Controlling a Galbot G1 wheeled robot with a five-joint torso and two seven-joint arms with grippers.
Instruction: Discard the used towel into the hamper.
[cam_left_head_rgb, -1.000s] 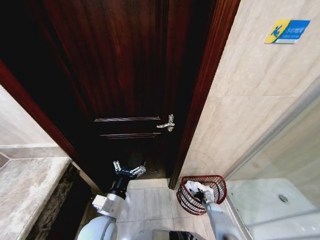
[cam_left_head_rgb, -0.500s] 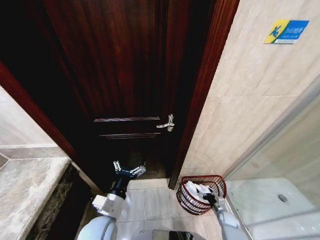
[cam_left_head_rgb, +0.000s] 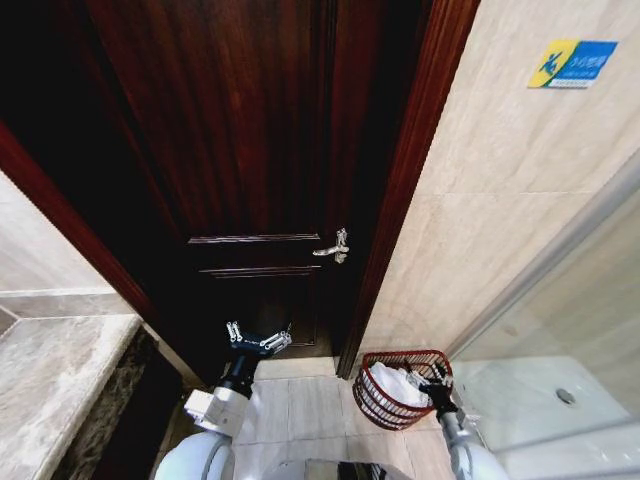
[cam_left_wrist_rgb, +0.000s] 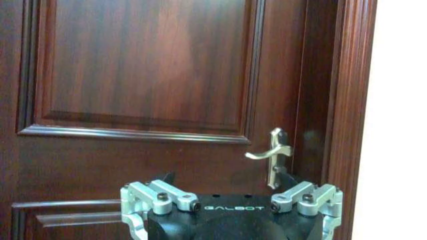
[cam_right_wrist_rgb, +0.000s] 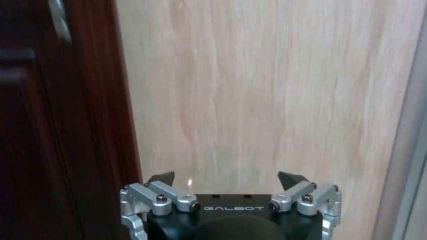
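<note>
The towel now lies in the hamper, at five o'clock on the floor; the right pincer, spread and empty, has drawn back to its rim; discard probably done; left pincer idle, spread, facing the door.

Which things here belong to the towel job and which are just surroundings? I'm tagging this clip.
Job:
towel, white, lying in the hamper
hamper, on the floor by the wall
right gripper, open, at the hamper's rim

Surroundings:
left gripper, open, idle before the door
door
door handle
wall sign
</note>
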